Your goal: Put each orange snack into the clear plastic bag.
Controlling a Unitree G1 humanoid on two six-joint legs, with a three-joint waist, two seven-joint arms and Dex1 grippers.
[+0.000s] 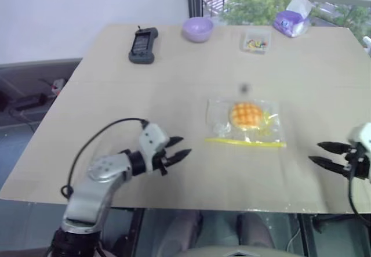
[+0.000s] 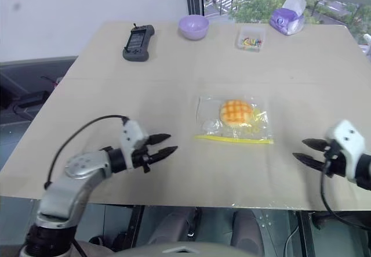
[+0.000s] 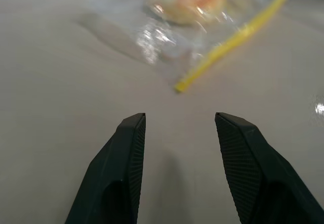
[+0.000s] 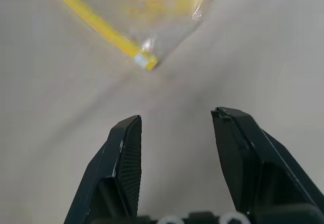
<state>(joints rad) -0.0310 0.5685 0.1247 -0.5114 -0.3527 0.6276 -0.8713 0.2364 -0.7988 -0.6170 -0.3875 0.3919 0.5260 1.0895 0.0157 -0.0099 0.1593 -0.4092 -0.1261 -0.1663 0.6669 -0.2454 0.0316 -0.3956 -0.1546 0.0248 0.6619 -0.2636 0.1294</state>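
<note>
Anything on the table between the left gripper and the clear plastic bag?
Nothing: bare tabletop separates the open left gripper from the clear plastic bag, seen in the left eye and left wrist views.

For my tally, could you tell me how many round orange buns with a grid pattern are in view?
1. The round orange grid-patterned bun lies inside the clear plastic zip bag at the middle of the table; nothing suggests another is hidden.

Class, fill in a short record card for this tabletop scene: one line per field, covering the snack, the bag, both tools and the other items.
orange snack: inside the bag
clear plastic bag: flat on the table, yellow zip strip toward the robot
left tool: open, empty, beside the bag
right tool: open, empty, beside the bag
far edge: black handset, purple bowl, small clear box, tissue pack
</note>
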